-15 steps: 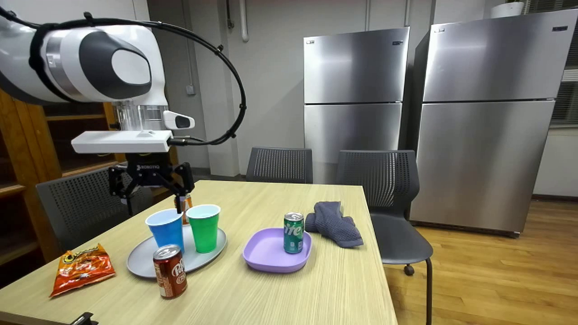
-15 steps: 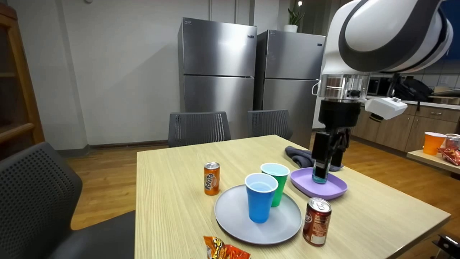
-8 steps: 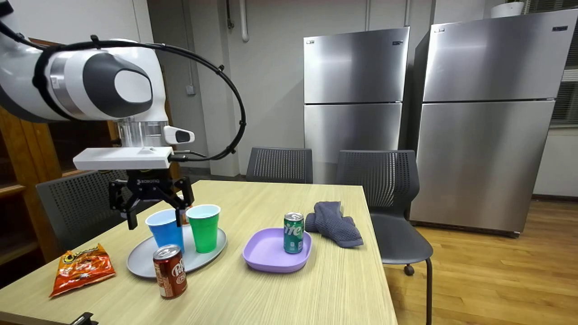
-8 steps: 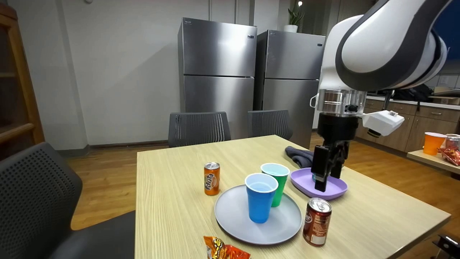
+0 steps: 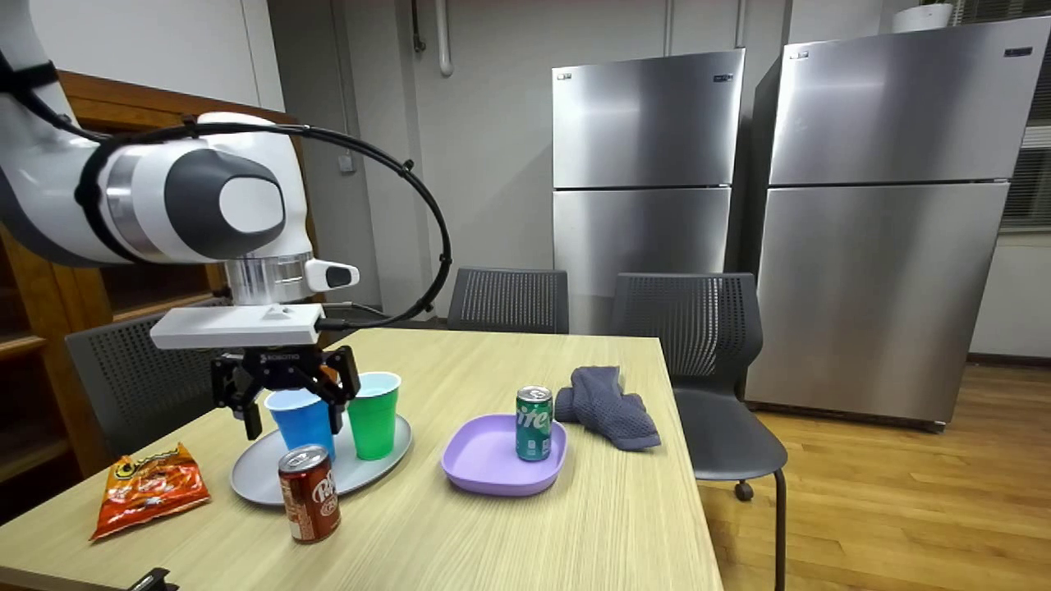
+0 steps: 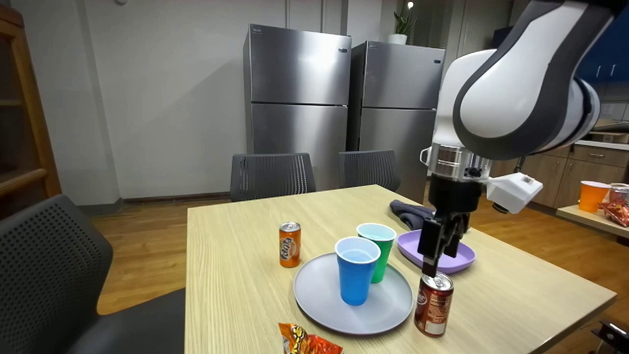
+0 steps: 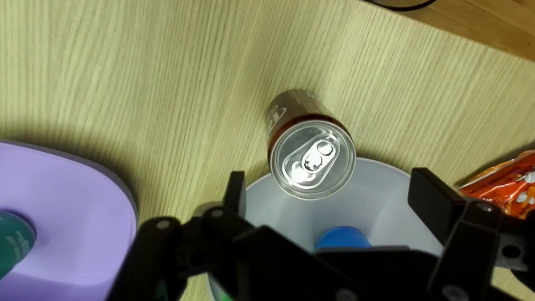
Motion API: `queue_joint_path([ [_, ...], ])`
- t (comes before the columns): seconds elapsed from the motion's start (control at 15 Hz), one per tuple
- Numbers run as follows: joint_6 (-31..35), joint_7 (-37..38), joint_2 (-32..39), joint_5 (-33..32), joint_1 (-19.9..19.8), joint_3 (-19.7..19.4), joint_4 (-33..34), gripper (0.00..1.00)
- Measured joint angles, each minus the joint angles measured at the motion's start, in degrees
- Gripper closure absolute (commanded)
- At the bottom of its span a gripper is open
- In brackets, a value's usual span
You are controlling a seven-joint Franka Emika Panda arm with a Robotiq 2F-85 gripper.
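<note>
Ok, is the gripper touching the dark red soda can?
Apart. The wrist view shows the gripper open, with the gray plate visible between the soda can and each finger.

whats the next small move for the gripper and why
Probably ease the open gripper lower over the Dr Pepper can: in the wrist view its lid shows between the spread fingers, and in both exterior views most of the can appears below the fingertips.
</note>
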Motion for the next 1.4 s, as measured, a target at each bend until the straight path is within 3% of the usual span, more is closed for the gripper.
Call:
queue_joint_path([
  [0.47, 4.3, 2.2, 5.1, -4.5, -0.7, -0.1, 0.0, 0.0],
  [1.4, 6.0, 8.2, 10.4, -12.4, -0.7, -1.1, 1.8, 0.0],
])
